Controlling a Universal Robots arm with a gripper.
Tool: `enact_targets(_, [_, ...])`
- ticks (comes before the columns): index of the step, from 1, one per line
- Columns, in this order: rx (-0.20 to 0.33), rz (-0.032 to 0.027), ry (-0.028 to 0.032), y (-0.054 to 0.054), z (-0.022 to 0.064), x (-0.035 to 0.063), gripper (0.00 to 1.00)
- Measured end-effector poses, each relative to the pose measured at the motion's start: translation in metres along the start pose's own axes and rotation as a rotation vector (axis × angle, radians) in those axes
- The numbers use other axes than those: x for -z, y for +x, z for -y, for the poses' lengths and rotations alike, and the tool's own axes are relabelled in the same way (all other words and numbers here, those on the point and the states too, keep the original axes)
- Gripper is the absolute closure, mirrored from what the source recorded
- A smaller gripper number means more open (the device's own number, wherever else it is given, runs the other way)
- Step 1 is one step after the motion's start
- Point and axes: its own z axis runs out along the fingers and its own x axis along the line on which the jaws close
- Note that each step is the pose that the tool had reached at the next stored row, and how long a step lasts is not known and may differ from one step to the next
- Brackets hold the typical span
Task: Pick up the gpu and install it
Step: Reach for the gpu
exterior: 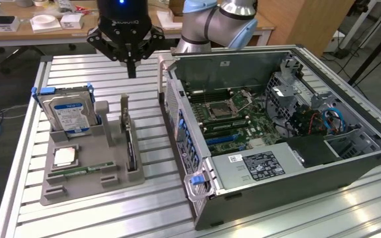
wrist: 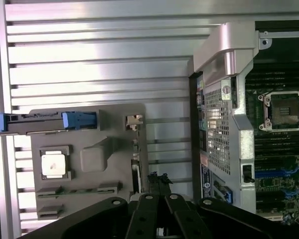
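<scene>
We see the gpu (exterior: 130,148) standing on edge in the grey holder (exterior: 78,191), a narrow free strip beside the open case (exterior: 296,191), while the gripper (exterior: 132,73) hangs vertical above the table (exterior: 78,67), closed on nothing.

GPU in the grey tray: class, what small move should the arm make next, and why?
Probably open the jaws. The gripper hangs in the air, jaws shut on nothing, while the gpu stands edge-on in the grey tray, untouched. Shut jaws could not straddle its thin edge.
</scene>
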Motion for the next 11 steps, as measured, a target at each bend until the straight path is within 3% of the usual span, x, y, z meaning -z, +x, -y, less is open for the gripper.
enact_targets(11, [0.0,0.0,0.0,0.021,0.0016,0.0005,0.89])
